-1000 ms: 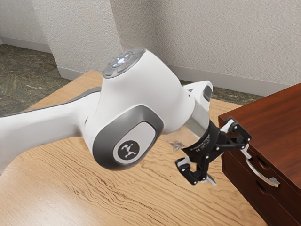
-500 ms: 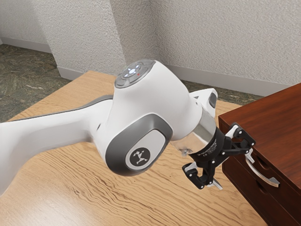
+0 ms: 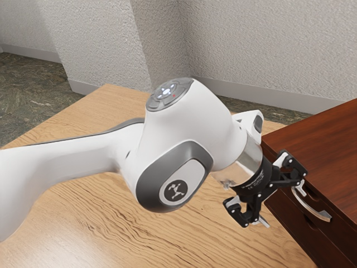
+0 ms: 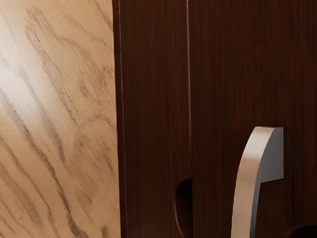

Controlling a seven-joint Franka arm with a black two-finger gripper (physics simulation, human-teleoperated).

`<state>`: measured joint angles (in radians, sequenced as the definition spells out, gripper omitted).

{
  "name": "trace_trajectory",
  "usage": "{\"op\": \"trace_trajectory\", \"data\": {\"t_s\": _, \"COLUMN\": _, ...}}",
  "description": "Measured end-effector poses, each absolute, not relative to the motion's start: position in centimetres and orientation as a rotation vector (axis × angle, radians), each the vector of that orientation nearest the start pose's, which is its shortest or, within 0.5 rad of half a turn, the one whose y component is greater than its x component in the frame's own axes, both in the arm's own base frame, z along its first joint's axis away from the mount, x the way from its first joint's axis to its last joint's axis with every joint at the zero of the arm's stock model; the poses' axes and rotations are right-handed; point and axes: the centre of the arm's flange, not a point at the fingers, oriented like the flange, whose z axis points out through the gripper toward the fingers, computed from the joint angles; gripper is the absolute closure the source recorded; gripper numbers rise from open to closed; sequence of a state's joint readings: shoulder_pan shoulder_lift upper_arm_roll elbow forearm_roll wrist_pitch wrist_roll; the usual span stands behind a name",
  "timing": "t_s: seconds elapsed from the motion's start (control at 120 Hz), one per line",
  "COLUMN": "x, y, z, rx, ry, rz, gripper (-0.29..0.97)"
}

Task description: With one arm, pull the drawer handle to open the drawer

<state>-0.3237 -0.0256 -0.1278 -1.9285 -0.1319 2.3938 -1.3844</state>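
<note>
Mahogany-dark wood on the exterior view's right: that's the cabinet (image 3: 329,134), standing on our pale, wavy-grained bench (image 3: 83,223). Its drawer (image 3: 321,198) looks flush with the cabinet front, and the silver handle (image 3: 313,206) lies across it. Our claw (image 3: 280,202) hangs right at that handle, fingers spread wide apart, the upper one just beside the handle's near end. From the wrist, the handle (image 4: 255,173) curves over the dark drawer face.

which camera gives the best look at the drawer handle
The wrist view: the drawer handle is close and unblocked against the dark drawer front, though part runs out of frame. The exterior view shows most of its length from farther off, beside the end effector.
</note>
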Motion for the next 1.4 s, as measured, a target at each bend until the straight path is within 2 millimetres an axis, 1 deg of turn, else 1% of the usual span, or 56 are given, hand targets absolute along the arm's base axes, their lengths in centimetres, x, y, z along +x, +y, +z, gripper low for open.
{"op": "trace_trajectory", "data": {"t_s": 0.142, "x": 53.41, "y": -25.97, "z": 54.56, "rx": -3.127, "ry": -1.735, "rz": -0.379, "gripper": 0.05}}
{"op": "trace_trajectory", "data": {"t_s": 0.525, "x": 53.57, "y": -25.95, "z": 54.23, "rx": -3.124, "ry": -1.751, "rz": -0.376, "gripper": 0.06}}
{"op": "trace_trajectory", "data": {"t_s": 0.85, "x": 53.46, "y": -26.07, "z": 54.15, "rx": -3.124, "ry": -1.751, "rz": -0.373, "gripper": 0.12}}
{"op": "trace_trajectory", "data": {"t_s": 1.05, "x": 53.41, "y": -26.04, "z": 54.31, "rx": -3.125, "ry": -1.752, "rz": -0.375, "gripper": 0.24}}
{"op": "trace_trajectory", "data": {"t_s": 1.4, "x": 53.22, "y": -25.94, "z": 54.82, "rx": -3.126, "ry": -1.753, "rz": -0.38, "gripper": 0.55}}
